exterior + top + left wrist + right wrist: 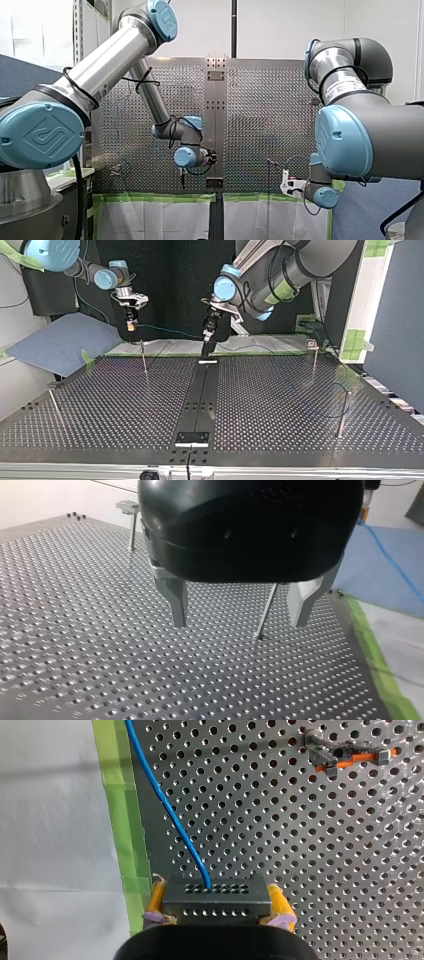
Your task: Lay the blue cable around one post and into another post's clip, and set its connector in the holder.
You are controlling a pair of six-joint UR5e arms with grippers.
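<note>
Currently the perforated table (280, 405) carries thin upright posts: one (144, 359) just below my right gripper (131, 324) in the top view, plus others toward the sides, and a black centre strip (202, 390) running down the middle. A blue mat (60, 342) lies off the table at the top view's left, and green tape (120, 820) edges the plate beside a white sheet (50, 820). Ahead of my left gripper (240, 624) a slim metal post (265, 612) stands in the gap between its fingers but further out, with nothing touching it; a clip-topped post (131, 517) stands well beyond that. The left jaws are wide apart and empty, hanging over the plate near the far end of the centre strip. The right jaws are clamped on the connector (215, 892), with a yellow pad (277, 902) pressed to each side of it, held off the table's far edge. The blue cable (165, 805) exits the connector's face and runs along the tape line; in the top view it sags across the far edge toward my left gripper, and past that I cannot trace it. The connector is a dark rectangular block with rows of small holes. An orange-and-metal clip (350, 755) sits on top of a post well away from it. The left fingers (177, 602) are bare grey metal and taper to their tips, under a glossy black housing.
</note>
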